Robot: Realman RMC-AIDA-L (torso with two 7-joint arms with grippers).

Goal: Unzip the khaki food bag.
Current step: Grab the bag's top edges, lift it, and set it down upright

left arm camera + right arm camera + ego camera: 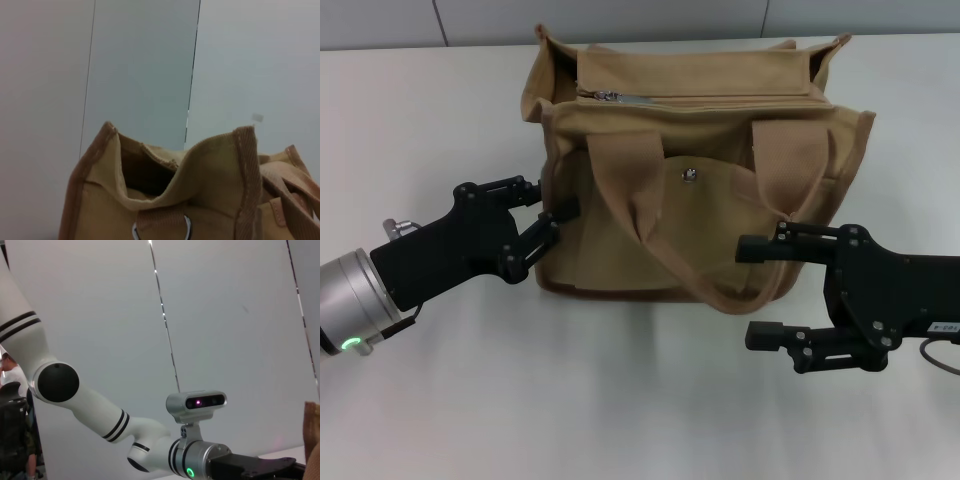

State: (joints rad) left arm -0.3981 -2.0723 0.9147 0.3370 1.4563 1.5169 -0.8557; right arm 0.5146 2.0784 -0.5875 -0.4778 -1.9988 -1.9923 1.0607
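The khaki food bag [690, 170] stands upright mid-table, its two strap handles hanging over the front pocket with the silver snap [689, 175]. The metal zipper pull [605, 96] lies at the left end of the top zipper. My left gripper [554, 200] is open, its fingertips astride the bag's left edge about halfway up. My right gripper [745, 290] is wide open, low in front of the bag's right lower corner, its upper finger beside the front handle. The left wrist view shows the bag's end [200, 190] with brown edging and a metal ring [161, 232].
The white table [620, 400] spreads around the bag, with a wall behind. The right wrist view shows my left arm [150, 445] with its wrist camera and a sliver of the bag [314, 440].
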